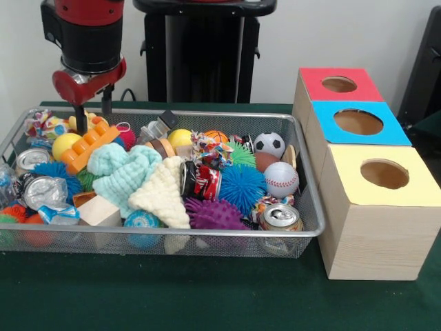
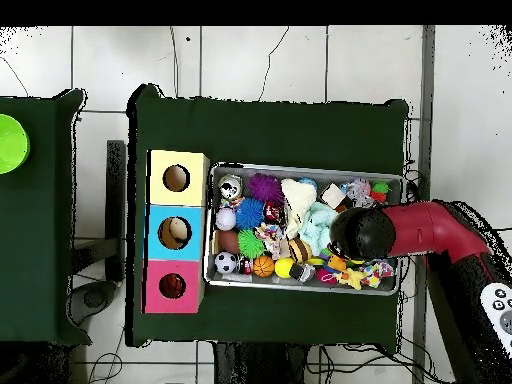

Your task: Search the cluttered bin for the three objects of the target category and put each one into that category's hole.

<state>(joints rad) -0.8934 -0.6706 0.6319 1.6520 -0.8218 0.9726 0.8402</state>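
Note:
The wire mesh bin [image 1: 303, 231] is full of toys; it also shows in the overhead view [image 2: 305, 166]. My gripper [image 1: 94, 120] hangs over the bin's far left corner. Its two black fingers [image 1: 81, 121] stand apart, open, on either side of a fluffy yellow plush [image 1: 91, 125], half hidden behind an orange brick [image 1: 89, 146]. In the overhead view the arm's head [image 2: 362, 232] hides the gripper, and the yellow plush [image 2: 352, 278] shows beside it. A yellow-tan black-striped bee [image 2: 296, 250] lies mid-bin. The red-topped box's hole [image 1: 339, 84] [image 2: 172, 286] is dark and apart from the gripper.
The blue-topped box [image 1: 358, 122] and the yellow-topped box [image 1: 384, 174] stand beside the red one. A mint cloth [image 1: 124, 172], a cream cloth [image 1: 164, 193], spiky balls [image 1: 242, 186], cans [image 1: 279, 217], a soccer ball [image 1: 269, 144] and a baseball [image 1: 281, 178] crowd the bin.

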